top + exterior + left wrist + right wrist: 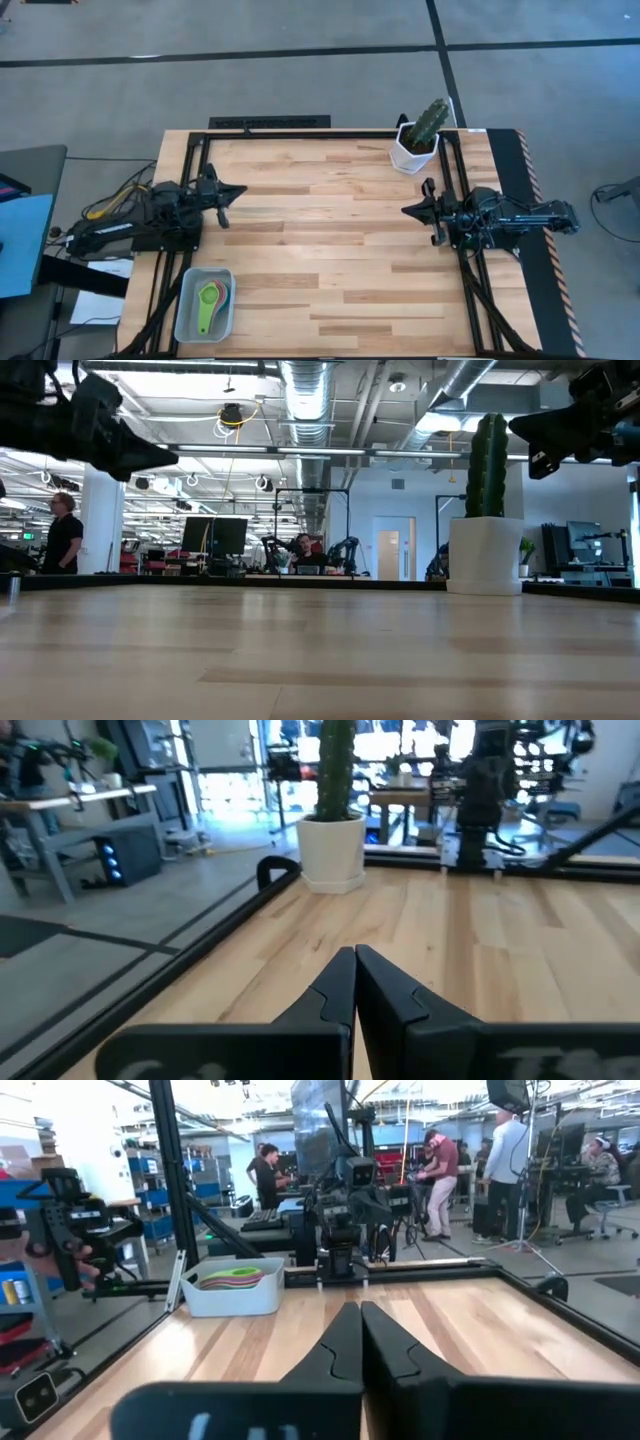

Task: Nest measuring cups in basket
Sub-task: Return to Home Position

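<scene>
Measuring cups (212, 298): nested in one stack, green on top, pink and orange edges showing beneath; the colours lower down can't be told apart.
Stack location: inside the basket (205, 271), toward its far end from the front edge.
Basket: front-left corner of the table (330, 250), long side along the left edge; in the right wrist view the bin (232, 1298) sits across the table with the cups (232, 1276) poking above its rim.
Left gripper (237, 191): raised off the wood at the left side, pointing toward the middle, well apart from the basket; jaws pressed together, holding nothing (354, 953).
Right gripper (408, 211): raised at the right side, facing the left one; jaws pressed together, empty (352, 1308).
Cactus pot (412, 152): white, upright, far-right corner, near the right arm.
Background: a person (64, 532) stands in the room beyond.
</scene>
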`<state>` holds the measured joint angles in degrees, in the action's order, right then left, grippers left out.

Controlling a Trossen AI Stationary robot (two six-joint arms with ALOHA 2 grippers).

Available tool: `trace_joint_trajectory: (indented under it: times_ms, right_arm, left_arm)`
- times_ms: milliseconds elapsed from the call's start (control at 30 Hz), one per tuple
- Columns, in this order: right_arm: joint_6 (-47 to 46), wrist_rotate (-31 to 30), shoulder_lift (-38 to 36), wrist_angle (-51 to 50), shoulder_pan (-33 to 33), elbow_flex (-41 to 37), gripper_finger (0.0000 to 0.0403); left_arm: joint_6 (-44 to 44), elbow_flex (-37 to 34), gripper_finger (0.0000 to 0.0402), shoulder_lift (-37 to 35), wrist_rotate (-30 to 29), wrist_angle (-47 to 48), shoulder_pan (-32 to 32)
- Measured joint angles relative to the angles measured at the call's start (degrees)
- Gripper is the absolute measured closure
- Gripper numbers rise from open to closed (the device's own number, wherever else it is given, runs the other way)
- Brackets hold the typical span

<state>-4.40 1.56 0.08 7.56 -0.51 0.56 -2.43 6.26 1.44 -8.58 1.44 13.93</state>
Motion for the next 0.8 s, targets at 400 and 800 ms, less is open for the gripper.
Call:
trace_joint_trajectory:
  times_ms: [400,800]
  right_arm:
    - [0.38,0.57,0.0,-3.67,0.0,0.0,0.0394]
    - [1.57,1.77,0.0,-5.97,0.02,-0.02,0.0393]
  left_arm:
    - [0.55,-5.47,0.0401,0.01,0.19,-8.49,-0.07]
    - [1.74,-5.68,0.0401,0.01,1.24,-4.74,-0.07]
